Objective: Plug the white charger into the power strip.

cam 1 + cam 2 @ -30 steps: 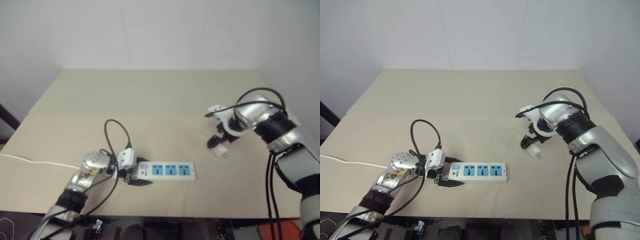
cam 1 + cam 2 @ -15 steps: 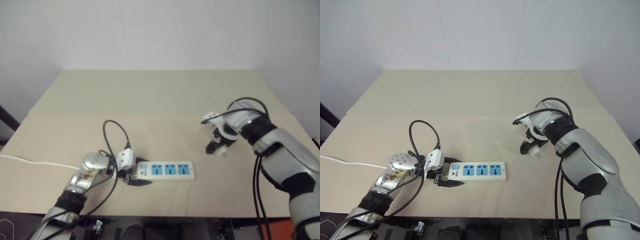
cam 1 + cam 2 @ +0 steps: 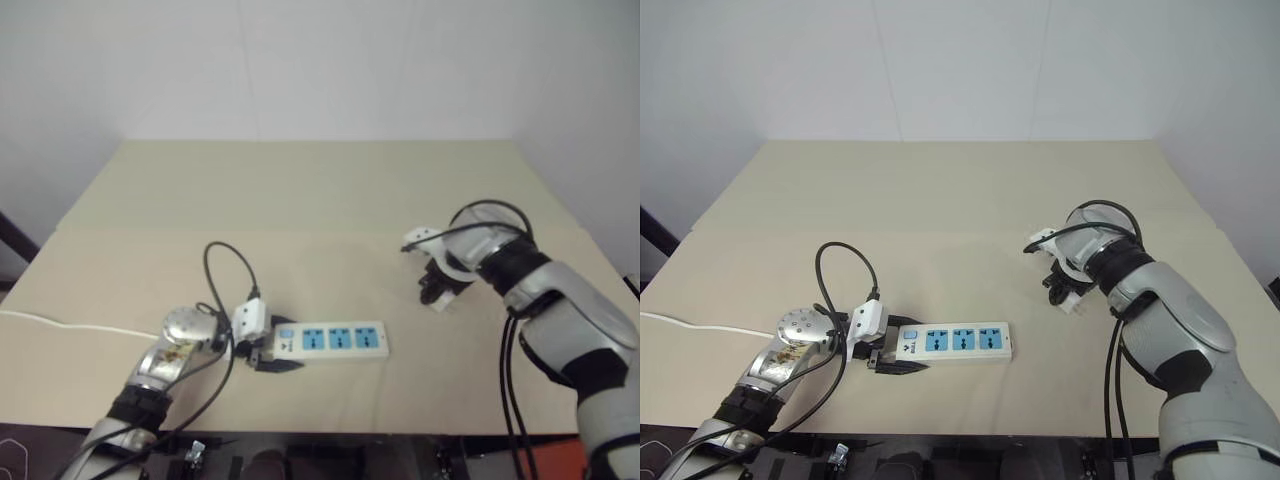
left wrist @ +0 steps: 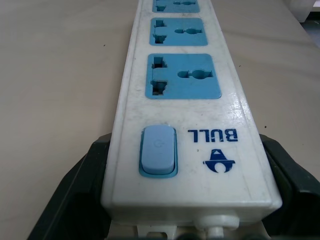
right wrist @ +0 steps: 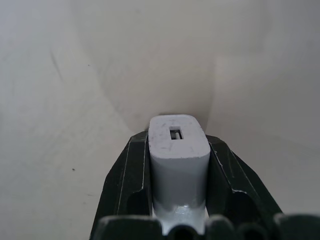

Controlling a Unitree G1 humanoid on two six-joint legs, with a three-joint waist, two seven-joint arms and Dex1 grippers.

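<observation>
Right gripper pinched the white charger between its fingers for carrying; left gripper straddled the power strip, steadying it.

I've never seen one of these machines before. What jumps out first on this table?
Near the front edge of the tan table lies a white power strip with three blue sockets, its switch end clasped between the fingers of the robot's left hand. Off to the right, the right hand points down at the table, shut on a small white charger.
</observation>
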